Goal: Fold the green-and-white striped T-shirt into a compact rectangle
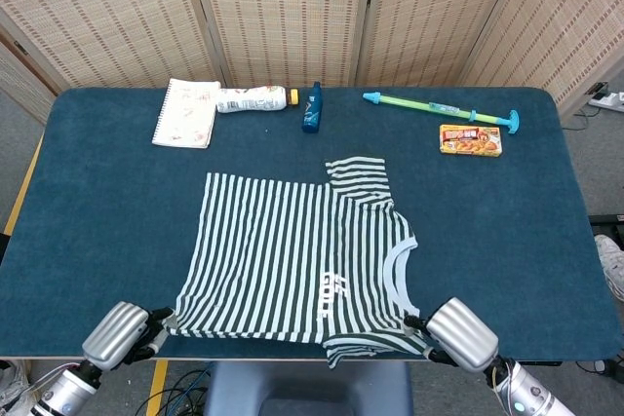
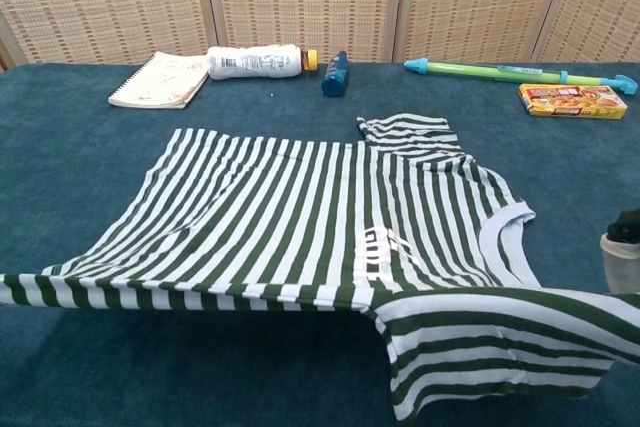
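The green-and-white striped T-shirt (image 1: 292, 250) (image 2: 320, 217) lies spread on the blue table, its near edge lifted off the cloth and drawn taut over the front edge. My left hand (image 1: 122, 333) pinches the shirt's near hem corner at the table's front left. My right hand (image 1: 460, 333) grips the near sleeve and shoulder at the front right; only its fingertip (image 2: 622, 259) shows at the right edge of the chest view. The far sleeve (image 1: 356, 177) lies crumpled toward the back.
Along the back edge sit a spiral notebook (image 1: 186, 112), a white bottle (image 1: 252, 99) on its side, a small blue bottle (image 1: 312, 108), a green-and-blue water gun (image 1: 441, 109) and a yellow snack box (image 1: 470, 139). Woven screens stand behind the table.
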### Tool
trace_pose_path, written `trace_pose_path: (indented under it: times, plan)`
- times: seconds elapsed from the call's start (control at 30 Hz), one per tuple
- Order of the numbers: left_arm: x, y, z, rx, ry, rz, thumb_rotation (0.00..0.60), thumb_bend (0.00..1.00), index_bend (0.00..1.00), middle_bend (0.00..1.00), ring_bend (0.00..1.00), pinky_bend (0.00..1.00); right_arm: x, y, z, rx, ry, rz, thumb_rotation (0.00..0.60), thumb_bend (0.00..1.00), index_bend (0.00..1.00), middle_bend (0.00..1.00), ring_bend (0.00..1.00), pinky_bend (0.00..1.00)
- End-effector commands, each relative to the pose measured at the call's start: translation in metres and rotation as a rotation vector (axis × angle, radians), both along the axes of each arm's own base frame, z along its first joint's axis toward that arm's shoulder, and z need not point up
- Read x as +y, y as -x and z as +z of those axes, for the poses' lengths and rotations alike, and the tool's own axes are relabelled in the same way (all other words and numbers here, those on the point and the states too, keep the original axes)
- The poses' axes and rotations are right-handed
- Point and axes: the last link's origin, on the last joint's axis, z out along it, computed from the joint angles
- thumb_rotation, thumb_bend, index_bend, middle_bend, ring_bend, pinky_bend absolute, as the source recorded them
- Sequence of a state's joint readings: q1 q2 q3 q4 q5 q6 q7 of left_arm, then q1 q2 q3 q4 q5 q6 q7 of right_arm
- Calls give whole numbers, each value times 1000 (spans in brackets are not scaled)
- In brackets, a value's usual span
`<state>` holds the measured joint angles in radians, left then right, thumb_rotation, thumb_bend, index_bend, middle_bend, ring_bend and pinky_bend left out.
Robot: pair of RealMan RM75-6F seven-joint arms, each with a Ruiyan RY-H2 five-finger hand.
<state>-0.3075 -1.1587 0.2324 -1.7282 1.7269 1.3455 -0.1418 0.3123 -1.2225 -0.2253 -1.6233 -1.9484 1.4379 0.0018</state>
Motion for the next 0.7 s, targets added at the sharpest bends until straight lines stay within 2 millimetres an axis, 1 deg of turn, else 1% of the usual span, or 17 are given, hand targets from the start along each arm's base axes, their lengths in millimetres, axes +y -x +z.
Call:
trace_pose_path:
  times: [0.03,0.17,0.57,0.7]
  plan:
    - [-7,1,3,6,-8,17,600,571,579,975,902,1000,6,3,3,12,14,15,600,529,700,1000,1000,1000]
    - [-16,3,4,8,-12,46,600,570,579,975,902,1000,14,5,6,0,-13,6,600,524,701,1000,1000,1000]
    - [-44,5,8,14,26,67,600,570,577,975,902,1000,22,8,9,-4,-91,21,600,506,704,1000,1000,1000]
    - [-52,7,11,17,45,71,600,571,577,975,902,1000,22,8,10,-5,-129,26,600,470,704,1000,1000,1000]
